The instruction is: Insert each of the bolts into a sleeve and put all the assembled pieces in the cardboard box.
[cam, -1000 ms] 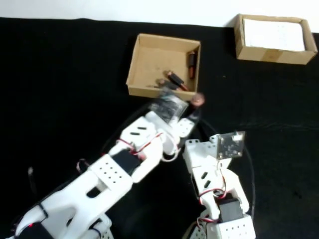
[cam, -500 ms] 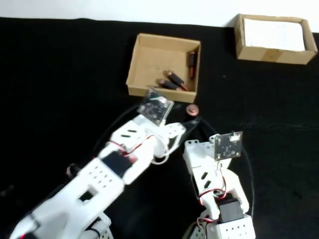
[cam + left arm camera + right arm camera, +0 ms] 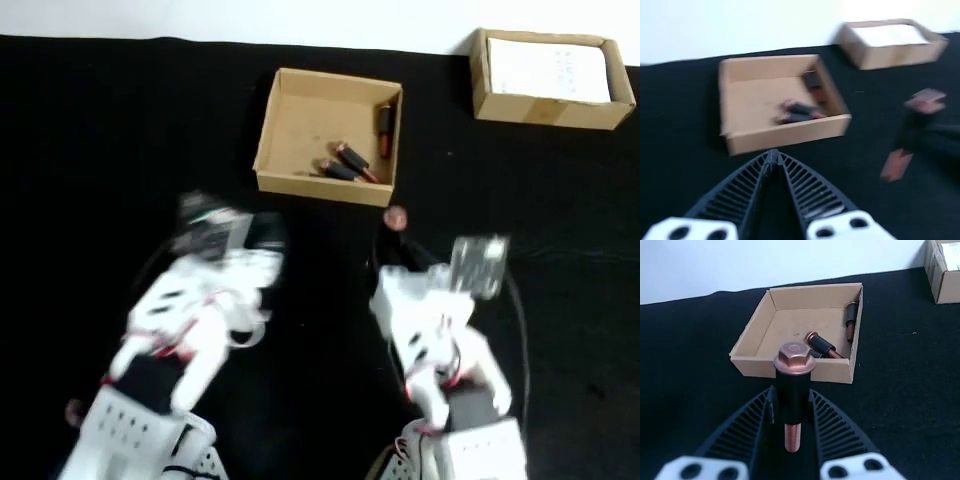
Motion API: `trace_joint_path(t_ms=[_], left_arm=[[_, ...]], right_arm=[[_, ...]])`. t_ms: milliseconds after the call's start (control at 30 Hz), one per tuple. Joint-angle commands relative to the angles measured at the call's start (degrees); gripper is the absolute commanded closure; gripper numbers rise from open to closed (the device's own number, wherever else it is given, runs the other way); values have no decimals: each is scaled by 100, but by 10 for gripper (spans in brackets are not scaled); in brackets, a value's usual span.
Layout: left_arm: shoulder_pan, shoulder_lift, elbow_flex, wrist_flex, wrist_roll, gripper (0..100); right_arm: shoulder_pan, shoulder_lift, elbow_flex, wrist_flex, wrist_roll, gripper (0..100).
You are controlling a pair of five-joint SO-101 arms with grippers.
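right gripper (image 3: pixel 792 396) is clamped on a black sleeve (image 3: pixel 791 389) standing upright between its ribbed fingers (image 3: pixel 747 427). a copper bolt (image 3: pixel 794 359) runs through the sleeve, with its hex head on top and its threaded end poking out below. from above, this gripper (image 3: pixel 392 248) sits near the middle of the desk (image 3: pixel 100 120), just on the near side of the cardboard box (image 3: pixel 320 187), with the bolt head (image 3: pixel 396 217) close to the box's near right corner but outside it.

left gripper (image 3: pixel 772 157) has its fingers pressed together at the tips with nothing between them. it points toward the near wall of the cardboard box (image 3: pixel 790 135).

the cardboard box (image 3: pixel 756 365) lies toward the far edge of the desk, about midway along it. three assembled pieces (image 3: pixel 345 163) lie inside: two side by side against the near wall, and one (image 3: pixel 384 128) along the right wall.

a second box (image 3: pixel 545 110) sits at the far right corner of the desk, with a white sheet (image 3: pixel 548 68) in it.
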Motion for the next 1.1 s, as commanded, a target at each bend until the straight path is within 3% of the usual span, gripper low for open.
trace_joint_path(t_ms=[0, 133, 300, 633, 933, 1067], left_arm=[[-743, -892, 1024, -668, -26, 991], [-1138, -1771, 1930, -1196, -9, 991], [-1156, -1877, 1886, -721, 9, 991], [-1130, -1938, 1886, 1600, -9, 991], [-1130, -1938, 1886, 1653, -18, 991], [-1059, -1938, 1886, 1644, -18, 991]], right_arm=[[75, 1930, -1710, 4, -62, 991], [75, 3855, -3204, 4, -35, 991], [57, 6176, -4945, 66, 826, 991], [48, 10088, -9481, 1815, 2840, 991], [31, 12822, -13015, 2404, 4290, 991], [31, 13604, -14044, 2914, 4510, 991]])
